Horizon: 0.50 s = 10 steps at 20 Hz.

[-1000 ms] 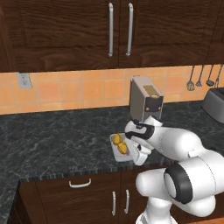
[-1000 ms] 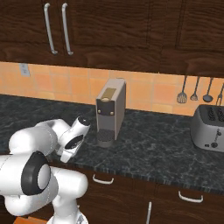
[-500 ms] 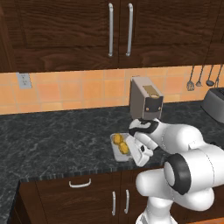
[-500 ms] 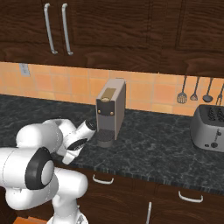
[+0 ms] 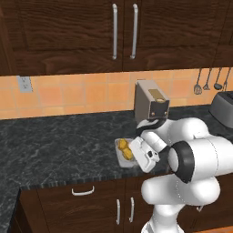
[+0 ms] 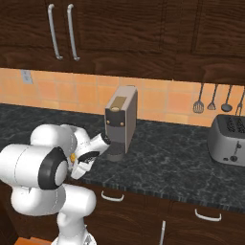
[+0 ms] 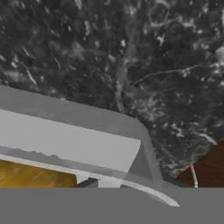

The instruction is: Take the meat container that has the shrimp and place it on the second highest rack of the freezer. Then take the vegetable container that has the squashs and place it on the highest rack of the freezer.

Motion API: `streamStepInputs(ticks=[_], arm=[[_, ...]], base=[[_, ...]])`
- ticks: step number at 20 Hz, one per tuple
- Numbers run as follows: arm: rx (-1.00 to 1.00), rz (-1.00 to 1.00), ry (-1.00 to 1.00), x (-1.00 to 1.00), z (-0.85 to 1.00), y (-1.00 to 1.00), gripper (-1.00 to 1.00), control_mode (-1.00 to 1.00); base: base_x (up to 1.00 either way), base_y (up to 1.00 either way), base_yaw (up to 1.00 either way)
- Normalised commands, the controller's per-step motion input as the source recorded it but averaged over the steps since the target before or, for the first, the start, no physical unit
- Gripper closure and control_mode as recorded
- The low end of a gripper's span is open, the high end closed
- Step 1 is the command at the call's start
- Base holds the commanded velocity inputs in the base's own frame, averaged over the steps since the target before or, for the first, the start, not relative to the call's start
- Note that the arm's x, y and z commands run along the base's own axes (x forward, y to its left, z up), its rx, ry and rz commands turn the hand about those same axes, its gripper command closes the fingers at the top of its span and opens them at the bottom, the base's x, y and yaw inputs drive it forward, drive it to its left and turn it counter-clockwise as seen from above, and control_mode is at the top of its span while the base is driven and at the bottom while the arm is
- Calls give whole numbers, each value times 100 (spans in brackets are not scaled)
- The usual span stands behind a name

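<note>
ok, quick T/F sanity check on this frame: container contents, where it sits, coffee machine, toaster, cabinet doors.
1. The container holds yellow squash. True.
2. The container sits on the dark stone counter. True.
3. The coffee machine is lying on its side. False: it stands upright.
4. The toaster is left of the coffee machine in the right base view. False: it is to the right.
5. The upper cabinet doors are open. False: shut.
</note>
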Motion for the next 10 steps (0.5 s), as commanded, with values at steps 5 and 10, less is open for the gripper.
streamStepInputs(ticks=[5,10], arm=[[-15,26,1,-13,3,0,100,-100],[-2,17,0,-44,15,-1,100,-100]], base=[[0,0,0],[0,0,0]])
